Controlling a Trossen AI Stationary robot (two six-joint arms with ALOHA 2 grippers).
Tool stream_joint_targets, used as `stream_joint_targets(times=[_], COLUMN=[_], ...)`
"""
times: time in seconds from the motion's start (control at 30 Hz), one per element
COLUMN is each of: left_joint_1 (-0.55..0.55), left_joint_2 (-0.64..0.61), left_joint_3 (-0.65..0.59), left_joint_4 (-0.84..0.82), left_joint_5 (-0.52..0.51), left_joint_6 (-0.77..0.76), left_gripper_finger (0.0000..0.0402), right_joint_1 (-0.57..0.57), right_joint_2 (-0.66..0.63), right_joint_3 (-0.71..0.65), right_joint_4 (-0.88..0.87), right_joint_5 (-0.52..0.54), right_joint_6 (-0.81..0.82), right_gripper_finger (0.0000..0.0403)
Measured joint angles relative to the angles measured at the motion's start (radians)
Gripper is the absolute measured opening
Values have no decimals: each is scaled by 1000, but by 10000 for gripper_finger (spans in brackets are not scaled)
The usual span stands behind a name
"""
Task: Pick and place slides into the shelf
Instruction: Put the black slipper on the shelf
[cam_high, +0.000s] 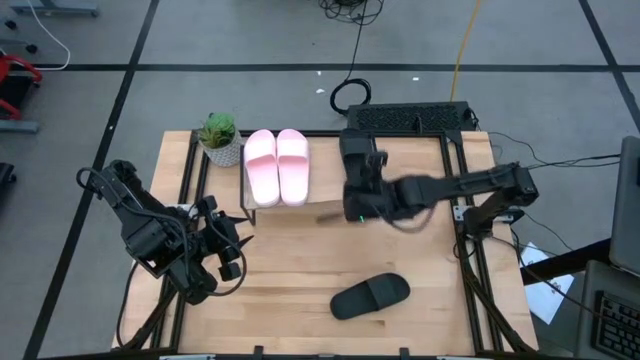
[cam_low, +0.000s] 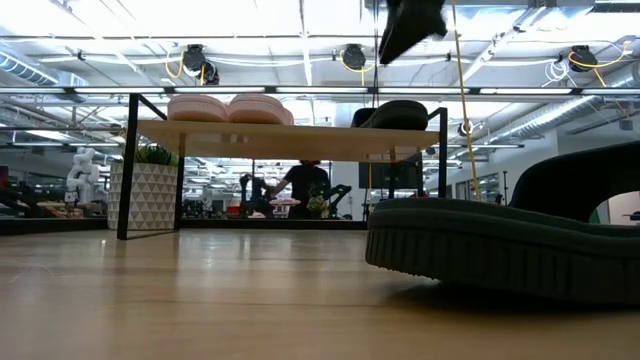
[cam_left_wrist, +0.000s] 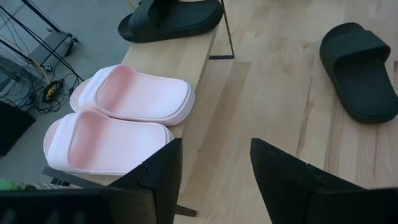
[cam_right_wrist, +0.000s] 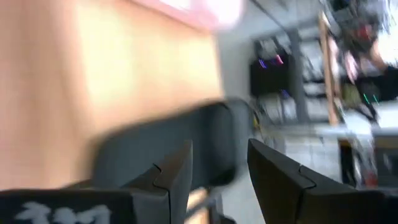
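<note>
The pale pink pair (cam_high: 277, 165) lies side by side on the left part of the shelf (cam_high: 325, 185), and also shows in the left wrist view (cam_left_wrist: 127, 118). One black slide (cam_left_wrist: 171, 18) rests on the shelf's right part (cam_low: 398, 114). The other black slide (cam_high: 370, 296) lies sole down on the table near its near edge (cam_low: 500, 240). My right gripper (cam_low: 408, 28) hangs open above the shelved black slide, apart from it; its own view is blurred (cam_right_wrist: 221, 168). My left gripper (cam_left_wrist: 214, 180) waits open over the table's left side (cam_high: 238, 255).
A potted plant (cam_high: 220, 140) stands left of the shelf at the far left corner (cam_low: 150, 190). A black device (cam_high: 410, 117) sits at the table's far edge. A person (cam_low: 305, 185) is in the room behind. Bare wood lies between the shelf and the near slide.
</note>
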Motion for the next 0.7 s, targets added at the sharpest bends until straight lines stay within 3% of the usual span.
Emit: stream_joint_targets(times=[0.2,0.37,0.5,0.7], left_joint_1=[0,0,0,0], left_joint_2=[0,0,0,12], left_joint_3=[0,0,0,0], left_joint_4=[0,0,0,72], left_joint_5=[0,2,2,50], left_joint_6=[0,-7,-7,83], left_gripper_finger=[191,191,191,191], right_joint_1=[269,452,532,564], right_joint_2=[11,37,41,41], right_joint_3=[0,0,0,0], right_joint_4=[-14,-14,-14,-29], right_joint_5=[-68,-97,-228,-476], right_joint_6=[94,271,488,776], right_gripper_finger=[142,129,124,123])
